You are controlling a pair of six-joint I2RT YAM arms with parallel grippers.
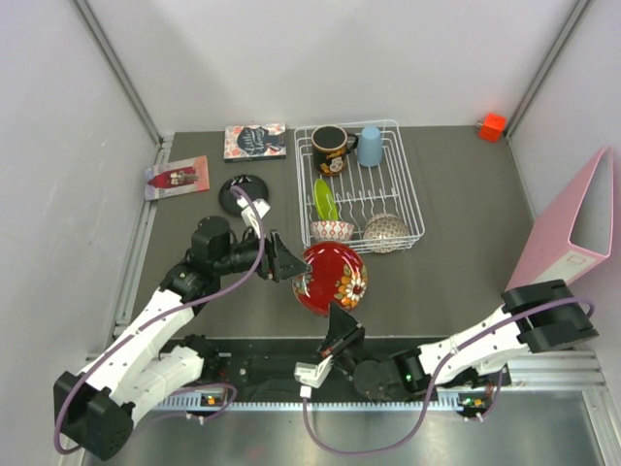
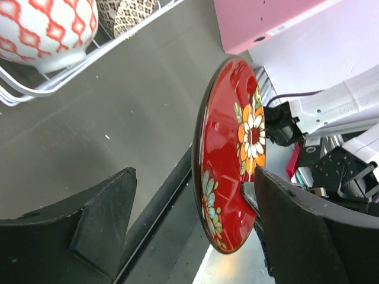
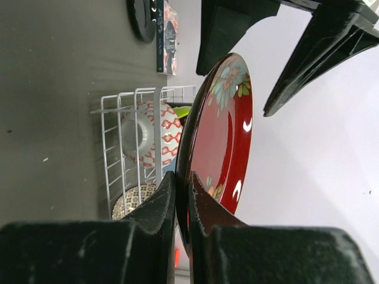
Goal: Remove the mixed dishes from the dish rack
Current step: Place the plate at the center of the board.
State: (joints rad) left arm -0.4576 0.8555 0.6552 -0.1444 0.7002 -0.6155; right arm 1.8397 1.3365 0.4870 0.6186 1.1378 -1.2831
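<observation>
Gripping near rim of glossy red round plate with orange-and-white flowers [image 1: 331,278] in right claw [image 1: 334,316], fingers pinching the edge tight. Holding it clear of dark grey surface [image 1: 466,252], just in front of white wire dish rack [image 1: 415,209], by its front-left corner. Tilting painted face up and back toward arm bases, dark back facing rack; showing edge-on in both wrist views. Straddling plate's left rim with left claw [image 1: 294,264], jaws gaping, one finger [image 2: 296,231] touching or nearly touching painted face, other well apart from the back. Showing shiny lacquer, flower sprays on red ground.
</observation>
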